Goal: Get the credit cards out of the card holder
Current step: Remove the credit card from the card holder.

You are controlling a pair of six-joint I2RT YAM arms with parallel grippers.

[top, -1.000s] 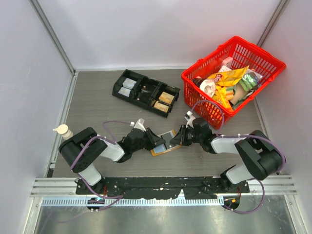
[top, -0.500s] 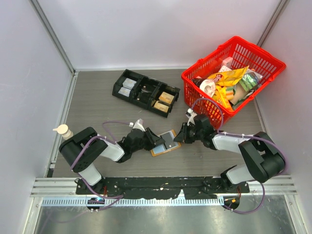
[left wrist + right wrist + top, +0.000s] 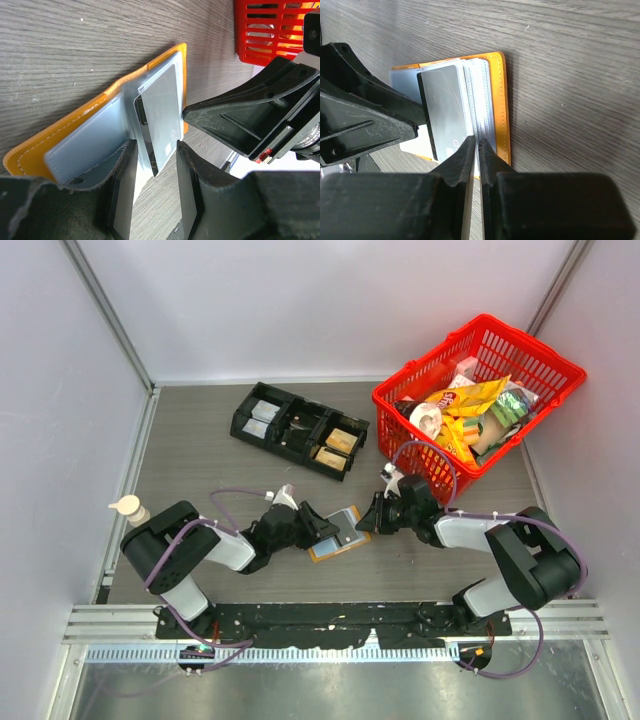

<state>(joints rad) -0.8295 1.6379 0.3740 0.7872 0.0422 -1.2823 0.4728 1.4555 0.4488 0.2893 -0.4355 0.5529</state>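
The tan-orange card holder (image 3: 337, 533) lies open on the table between the two arms. In the left wrist view its pale blue-grey panels (image 3: 90, 145) show, and a silver-grey credit card (image 3: 162, 115) with a dark edge sticks out of a clear sleeve. My left gripper (image 3: 155, 170) is open. The card's lower corner sits between its fingers with a gap on the right side. My right gripper (image 3: 476, 142) is shut on the edges of the clear sleeves of the card holder (image 3: 500, 100), beside the same card (image 3: 445, 110).
A black compartment tray (image 3: 298, 430) holding small items stands behind the arms at the left. A red basket (image 3: 480, 390) full of snack packs stands at the back right. A small white bottle (image 3: 130, 508) sits at the table's left edge.
My right gripper has shifted a little to the right while pinching the sleeves. My left gripper has stayed at the card and its jaws have spread apart.
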